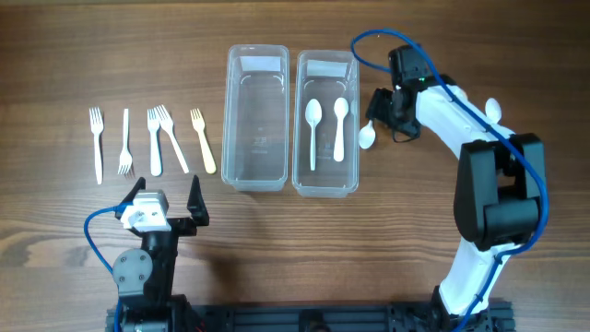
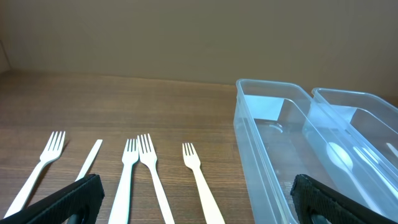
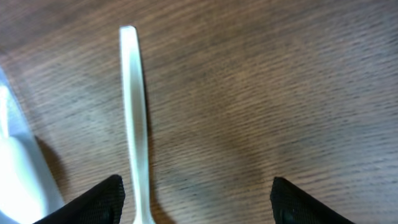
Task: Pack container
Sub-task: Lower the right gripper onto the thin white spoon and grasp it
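Two clear containers stand side by side. The left container [image 1: 253,115] [image 2: 273,143] is empty; the right container [image 1: 325,175] [image 2: 360,124] holds two white spoons [image 1: 313,129] [image 1: 340,124]. Several white forks [image 1: 154,138] [image 2: 152,180] lie in a row left of the containers. My right gripper [image 1: 383,109] [image 3: 196,205] is open, low over a third spoon [image 1: 367,136] lying beside the right container. Its handle [image 3: 134,112] runs between the fingers, close to the left finger [image 3: 93,202], not pinched. My left gripper [image 1: 171,207] [image 2: 199,208] hangs open and empty in front of the forks.
Another white spoon [image 1: 493,111] shows partly behind the right arm at the far right. The right container's wall [image 3: 15,162] stands just left of the right gripper. Bare wooden tabletop lies between the forks and the front edge.
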### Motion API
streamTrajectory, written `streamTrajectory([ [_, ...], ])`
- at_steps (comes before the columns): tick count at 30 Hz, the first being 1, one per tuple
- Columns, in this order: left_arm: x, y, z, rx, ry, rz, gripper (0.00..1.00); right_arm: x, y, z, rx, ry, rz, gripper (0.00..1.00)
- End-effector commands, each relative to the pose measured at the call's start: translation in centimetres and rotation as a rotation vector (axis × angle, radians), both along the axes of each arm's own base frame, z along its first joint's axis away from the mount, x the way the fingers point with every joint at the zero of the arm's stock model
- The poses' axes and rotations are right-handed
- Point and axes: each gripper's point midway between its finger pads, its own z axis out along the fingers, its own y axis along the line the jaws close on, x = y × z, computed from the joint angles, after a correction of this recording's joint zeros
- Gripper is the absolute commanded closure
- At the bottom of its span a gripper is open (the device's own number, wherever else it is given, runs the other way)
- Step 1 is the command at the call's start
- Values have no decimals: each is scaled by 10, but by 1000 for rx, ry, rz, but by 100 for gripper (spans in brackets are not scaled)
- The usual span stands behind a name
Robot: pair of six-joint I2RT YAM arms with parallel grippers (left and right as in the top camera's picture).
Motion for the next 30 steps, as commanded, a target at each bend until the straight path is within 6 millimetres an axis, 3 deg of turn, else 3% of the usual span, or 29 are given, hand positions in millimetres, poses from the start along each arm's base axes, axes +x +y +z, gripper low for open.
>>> streamTrajectory([
  [1, 0, -4, -1, 17, -2, -25, 0, -13, 3, -16, 21, 33, 18, 25],
  [9, 0, -4, -1, 17, -2, -25, 0, -16, 3, -22, 22, 34, 21, 27],
  [13, 0, -4, -1, 17, -2, -25, 0, -18, 2, -23, 21, 42, 20, 46],
  [14, 0, -4, -1, 17, -2, -25, 0, -18, 2, -23, 20, 44, 20, 44],
  [15, 0, -4, -1, 17, -2, -25, 0, -19, 2, -23, 21, 45, 19, 36],
  [19, 0, -4, -1, 17, -2, -25, 0, -18, 12, -22, 73, 42, 31, 27],
  [30, 0, -4, -1, 17, -2, -25, 0, -15, 17, -21, 123, 38, -40, 28],
])
